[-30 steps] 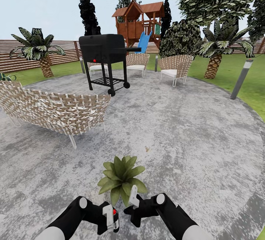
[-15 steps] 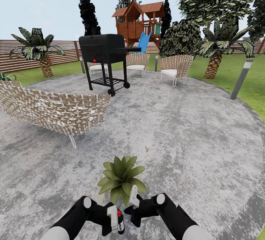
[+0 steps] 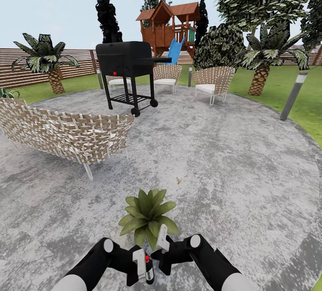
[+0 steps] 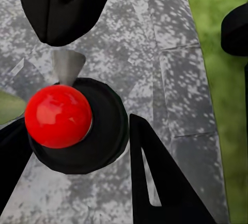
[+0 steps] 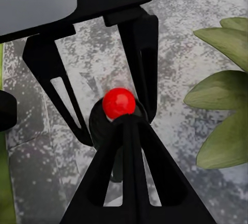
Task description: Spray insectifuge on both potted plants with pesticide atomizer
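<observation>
The landmark is the small potted plant (image 3: pixel 147 217), a rosette of broad pointed green leaves standing on the round grey mottled paved patio (image 3: pixel 232 166), directly ahead of both arms; the left tool (image 3: pixel 142 267) sits just short of the plant on its left side and is clamped on the pesticide atomizer (image 3: pixel 144 266), a slim dark bottle with a white strip and a round red ball on top; the left wrist view shows the bottle's dark round cap (image 4: pixel 88 131) and red ball (image 4: pixel 58 115) seated between the black fingers (image 4: pixel 160 182), which press against the cap on both sides. The right tool (image 3: pixel 160 248) lies just beside the plant's nearest leaves and close to the bottle; its wrist view looks past its two closed black fingers (image 5: pixel 129 167) at the red ball (image 5: pixel 119 102), with green leaves (image 5: pixel 222 95) to one side; its jaws are together. Judged step: aim and spray this first plant; the second plant is not identifiable here. To do it well, turn the nozzle toward the rosette's centre rather than the paving; hold the bottle above leaf height so the mist falls across the whole crown; keep the left grip firm while the right tool, if used on the trigger, presses without pushing the bottle sideways; sweep slowly across the leaves, since full coverage is required; avoid striking the leaves or tipping the pot.
</observation>
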Robot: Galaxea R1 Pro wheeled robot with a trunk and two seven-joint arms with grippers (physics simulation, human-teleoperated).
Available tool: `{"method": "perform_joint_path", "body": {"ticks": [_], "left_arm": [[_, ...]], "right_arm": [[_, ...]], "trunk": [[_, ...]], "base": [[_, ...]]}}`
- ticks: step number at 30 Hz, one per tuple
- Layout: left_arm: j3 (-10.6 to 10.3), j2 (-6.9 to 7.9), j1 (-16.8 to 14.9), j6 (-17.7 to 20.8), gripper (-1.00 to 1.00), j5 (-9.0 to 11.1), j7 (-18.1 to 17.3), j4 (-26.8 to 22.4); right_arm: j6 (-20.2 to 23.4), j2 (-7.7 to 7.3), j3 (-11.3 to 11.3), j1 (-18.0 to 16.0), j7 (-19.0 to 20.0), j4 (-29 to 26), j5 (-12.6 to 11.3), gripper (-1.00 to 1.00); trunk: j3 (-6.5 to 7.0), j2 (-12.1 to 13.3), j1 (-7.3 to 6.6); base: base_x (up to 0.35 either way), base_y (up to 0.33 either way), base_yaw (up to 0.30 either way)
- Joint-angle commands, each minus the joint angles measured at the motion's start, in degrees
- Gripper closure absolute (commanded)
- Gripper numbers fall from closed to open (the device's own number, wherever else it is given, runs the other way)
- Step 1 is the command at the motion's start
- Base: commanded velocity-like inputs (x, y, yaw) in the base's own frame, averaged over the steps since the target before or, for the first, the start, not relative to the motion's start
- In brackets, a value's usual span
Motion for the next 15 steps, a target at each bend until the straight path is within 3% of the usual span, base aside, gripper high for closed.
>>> {"method": "perform_joint_path", "body": {"ticks": [1,15], "left_arm": [[0.06,-0.11,-0.02,-0.60,1.00,-0.54,-0.01,-0.07],[-0.10,-0.01,-0.01,-0.70,1.00,-0.54,-0.07,-0.07]], "right_arm": [[-0.39,0.01,-0.03,-0.02,0.07,-0.04,0.59,1.00],[-0.44,0.01,0.02,-0.02,0.07,-0.02,0.61,1.00]], "trunk": [[-0.05,-0.02,-0.01],[-0.05,-0.02,-0.01]], "base": [[0.000,0.000,0.000],[0.000,0.000,0.000]]}}
